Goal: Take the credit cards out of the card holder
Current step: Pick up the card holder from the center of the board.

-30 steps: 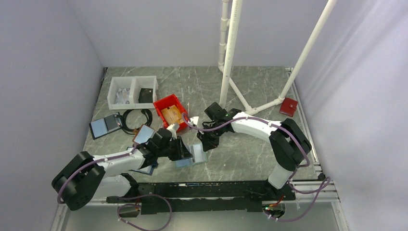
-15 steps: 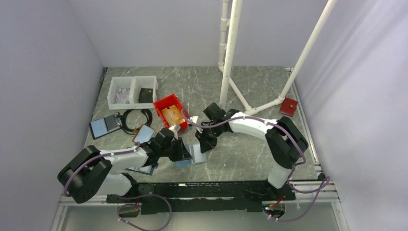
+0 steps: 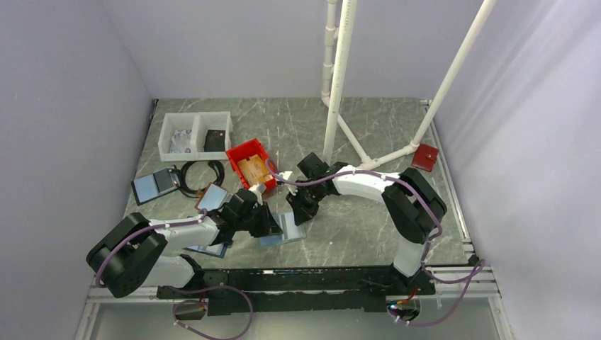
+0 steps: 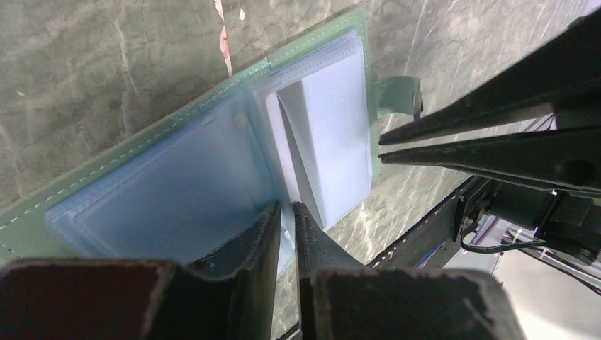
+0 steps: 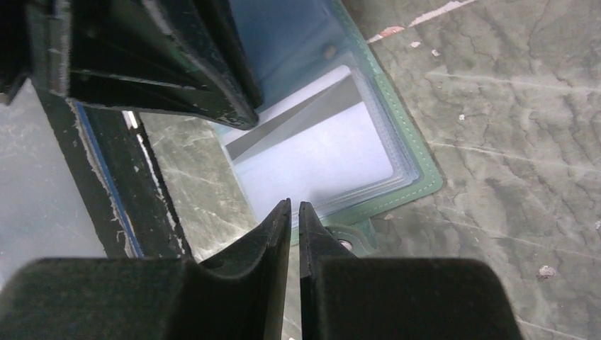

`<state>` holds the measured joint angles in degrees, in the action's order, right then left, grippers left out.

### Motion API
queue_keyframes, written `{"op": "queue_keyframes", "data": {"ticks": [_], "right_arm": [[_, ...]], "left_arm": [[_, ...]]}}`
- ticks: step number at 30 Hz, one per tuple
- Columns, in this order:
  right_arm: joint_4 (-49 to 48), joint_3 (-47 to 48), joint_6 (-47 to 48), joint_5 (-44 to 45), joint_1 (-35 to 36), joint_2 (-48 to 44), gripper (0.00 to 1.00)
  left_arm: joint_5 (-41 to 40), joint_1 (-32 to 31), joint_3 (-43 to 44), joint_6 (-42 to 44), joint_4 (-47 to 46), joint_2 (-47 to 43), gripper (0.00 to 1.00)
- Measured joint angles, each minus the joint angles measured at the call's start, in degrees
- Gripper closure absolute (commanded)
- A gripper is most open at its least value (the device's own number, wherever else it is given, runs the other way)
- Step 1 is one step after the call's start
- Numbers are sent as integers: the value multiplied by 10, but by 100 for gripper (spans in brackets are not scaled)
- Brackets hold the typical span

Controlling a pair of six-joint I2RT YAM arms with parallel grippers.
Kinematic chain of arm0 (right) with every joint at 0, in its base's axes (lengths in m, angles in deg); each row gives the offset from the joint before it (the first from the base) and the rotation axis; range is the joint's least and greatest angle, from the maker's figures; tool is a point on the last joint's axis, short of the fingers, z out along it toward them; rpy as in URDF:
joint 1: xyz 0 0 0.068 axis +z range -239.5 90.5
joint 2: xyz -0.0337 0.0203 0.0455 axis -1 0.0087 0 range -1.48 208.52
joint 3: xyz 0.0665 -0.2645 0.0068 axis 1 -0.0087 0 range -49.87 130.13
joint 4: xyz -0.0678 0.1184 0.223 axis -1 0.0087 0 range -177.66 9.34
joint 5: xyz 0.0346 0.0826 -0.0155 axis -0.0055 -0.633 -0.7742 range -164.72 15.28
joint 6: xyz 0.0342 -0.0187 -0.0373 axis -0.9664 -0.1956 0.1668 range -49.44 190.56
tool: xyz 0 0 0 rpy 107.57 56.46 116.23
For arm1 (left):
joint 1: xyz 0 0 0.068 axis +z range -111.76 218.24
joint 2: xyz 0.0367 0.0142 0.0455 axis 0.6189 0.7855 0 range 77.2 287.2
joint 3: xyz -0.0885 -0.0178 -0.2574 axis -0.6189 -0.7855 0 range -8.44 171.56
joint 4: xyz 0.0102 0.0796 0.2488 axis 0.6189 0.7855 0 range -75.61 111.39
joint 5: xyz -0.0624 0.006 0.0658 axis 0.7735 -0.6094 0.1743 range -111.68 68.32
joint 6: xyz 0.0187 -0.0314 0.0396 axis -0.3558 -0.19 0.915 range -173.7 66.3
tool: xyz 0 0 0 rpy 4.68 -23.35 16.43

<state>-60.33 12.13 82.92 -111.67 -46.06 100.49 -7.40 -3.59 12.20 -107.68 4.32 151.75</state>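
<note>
The card holder [image 3: 285, 229] lies open on the table, with a teal-green edge [image 4: 177, 117] and pale blue clear pockets. Its small tab [image 5: 347, 237] points toward my right gripper. A pale card [image 4: 336, 134] sits in the tab-side panel, also seen in the right wrist view [image 5: 319, 159]. My left gripper [image 4: 285, 207] is shut on a clear pocket leaf at the holder's middle fold. My right gripper [image 5: 290, 205] is shut, with its tips at the holder's tab-side edge and nothing visibly between them. It shows in the top view [image 3: 296, 211].
A red bin [image 3: 241, 152] behind the holder has an orange-tan flat thing [image 3: 251, 168] in it. There is a white two-part tray [image 3: 195, 119] and a navy-edged folder [image 3: 152, 185]. A black cable ring [image 3: 198, 177], a brown-edged folder [image 3: 211, 198], white pipes [image 3: 339, 85] and a red block [image 3: 425, 156] are also on the table.
My right gripper has shifted slightly left, closer to the holder's tab edge. My left arm has drawn in a little, its gripper still on the holder.
</note>
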Motion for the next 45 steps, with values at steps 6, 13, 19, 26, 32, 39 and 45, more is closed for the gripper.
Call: {"op": "queue_keyframes", "data": {"ticks": [6, 13, 19, 26, 32, 39, 45], "right_arm": [[-4, 0, -14, 16, -1, 13, 83], [-9, 0, -26, 20, -8, 16, 81], [-9, 0, -35, 20, -10, 25, 78], [-9, 2, -41, 13, -12, 29, 76], [-7, 6, -45, -5, -15, 35, 75], [-5, 10, -51, -28, -24, 45, 75], [-5, 11, -60, -57, -33, 51, 76]], "left_arm": [[-1, 0, 0, -3, -1, 1, 83], [0, 0, 0, -3, -9, 7, 83], [1, 0, 0, -4, -17, 11, 83], [3, 0, -1, -4, -20, 12, 83], [6, 0, -2, -4, -28, 16, 83], [13, 1, -2, -3, -36, 22, 82], [15, 1, -2, -4, -40, 26, 87]]}}
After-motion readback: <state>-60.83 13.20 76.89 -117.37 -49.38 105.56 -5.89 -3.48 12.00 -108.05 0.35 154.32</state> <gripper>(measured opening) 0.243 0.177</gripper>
